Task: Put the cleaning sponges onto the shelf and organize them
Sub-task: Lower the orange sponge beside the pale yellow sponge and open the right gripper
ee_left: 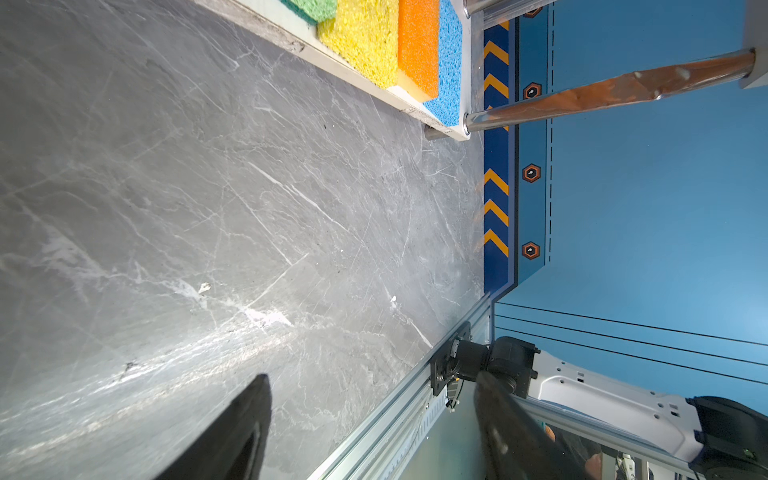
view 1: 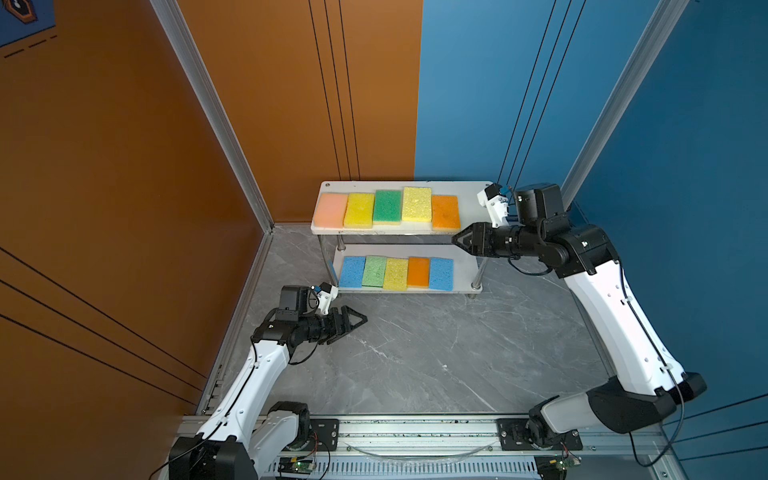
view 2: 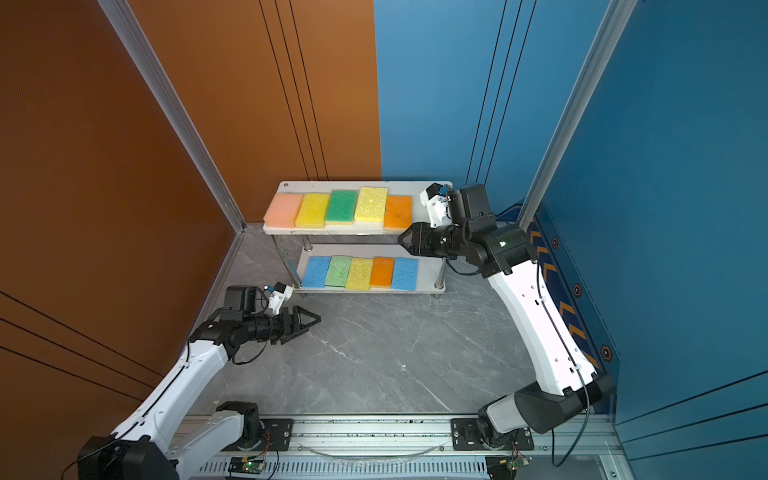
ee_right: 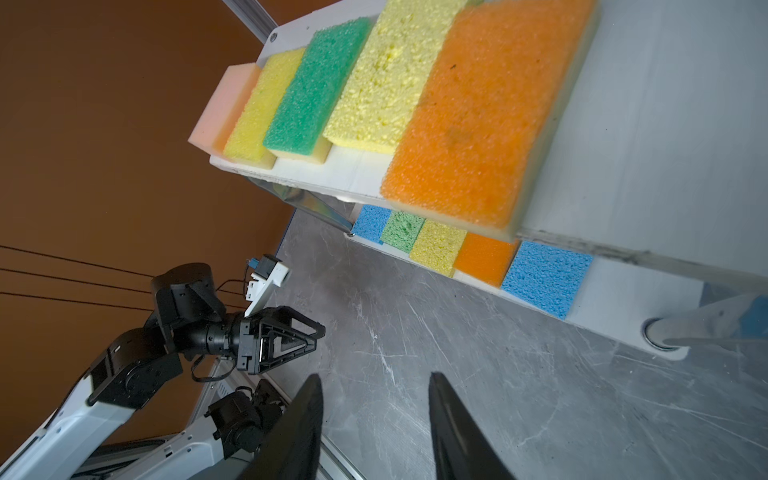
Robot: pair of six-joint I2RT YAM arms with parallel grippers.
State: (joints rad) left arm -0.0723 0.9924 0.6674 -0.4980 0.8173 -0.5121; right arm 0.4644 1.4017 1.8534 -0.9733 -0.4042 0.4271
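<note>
The shelf [view 1: 471, 195] stands at the back of the table, with cleaning sponges in a row on each board. Peach-pink [view 1: 331, 210], yellow, dark green, pale yellow and orange [view 1: 445, 212] sponges lie on the top board. Two blue [view 1: 441, 273], a light green, a yellow and an orange sponge lie on the lower board [view 2: 430, 274]. My right gripper [view 1: 455, 240] [ee_right: 376, 378] hangs open and holds nothing, just off the top board's front right corner beside the orange sponge [ee_right: 486, 120]. My left gripper [view 1: 363, 320] [ee_left: 371, 376] is open and holds nothing, low over the table in front of the shelf's left end.
The grey marble tabletop [view 1: 436, 353] spreads in front of the shelf. Orange wall panels close the left side and blue ones the right. An aluminium rail [view 1: 415, 428] with both arm bases runs along the front edge. Shiny posts [ee_left: 602, 89] join the boards.
</note>
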